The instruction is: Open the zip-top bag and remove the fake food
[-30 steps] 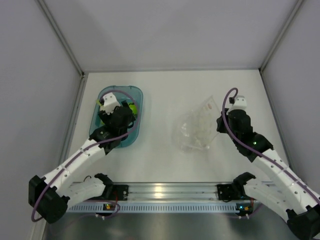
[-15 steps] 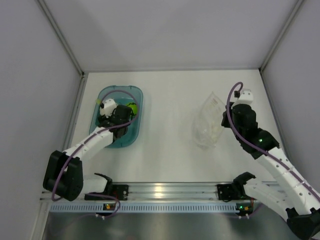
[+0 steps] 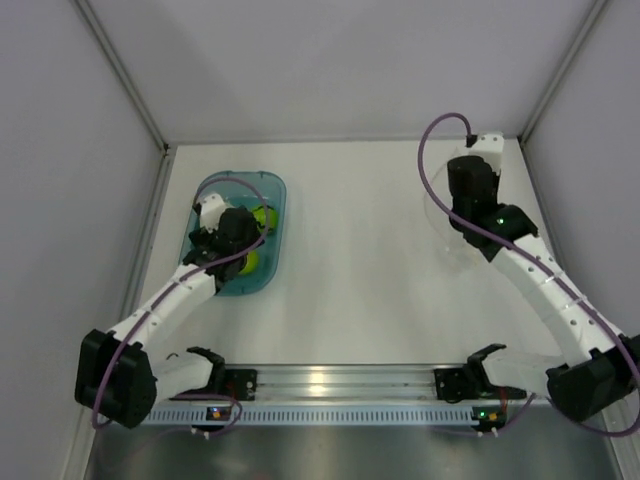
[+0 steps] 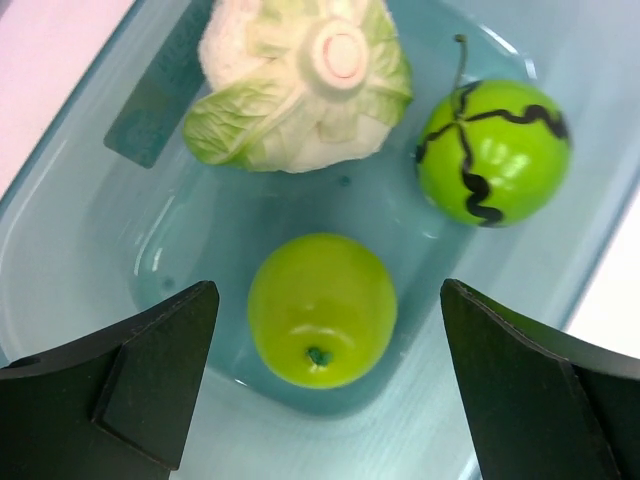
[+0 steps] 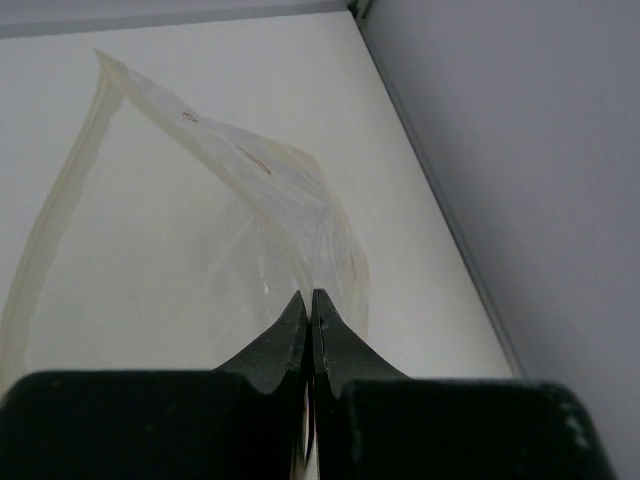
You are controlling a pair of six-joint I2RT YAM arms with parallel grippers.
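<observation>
The fake food lies in a teal tub (image 4: 110,250): a white-and-pale-green leafy lump (image 4: 300,85), a dark-striped green ball (image 4: 492,150) and a plain lime-green ball (image 4: 322,308). My left gripper (image 4: 325,390) is open above the tub, its fingers either side of the lime ball and not touching it. In the top view it (image 3: 240,256) hovers over the tub (image 3: 240,180). My right gripper (image 5: 310,300) is shut on an edge of the clear zip-top bag (image 5: 200,230), which looks empty. In the top view it (image 3: 458,212) holds the bag (image 3: 442,242) at the back right.
The grey right wall (image 5: 520,150) stands close to my right gripper, and the back wall (image 3: 340,70) is just beyond it. The left wall (image 3: 70,200) runs next to the tub. A metal rail (image 3: 330,385) crosses the near edge.
My right gripper has carried the bag from mid-table to the back right corner. My left gripper has stayed over the tub and shifted slightly; the lime ball now shows below it.
</observation>
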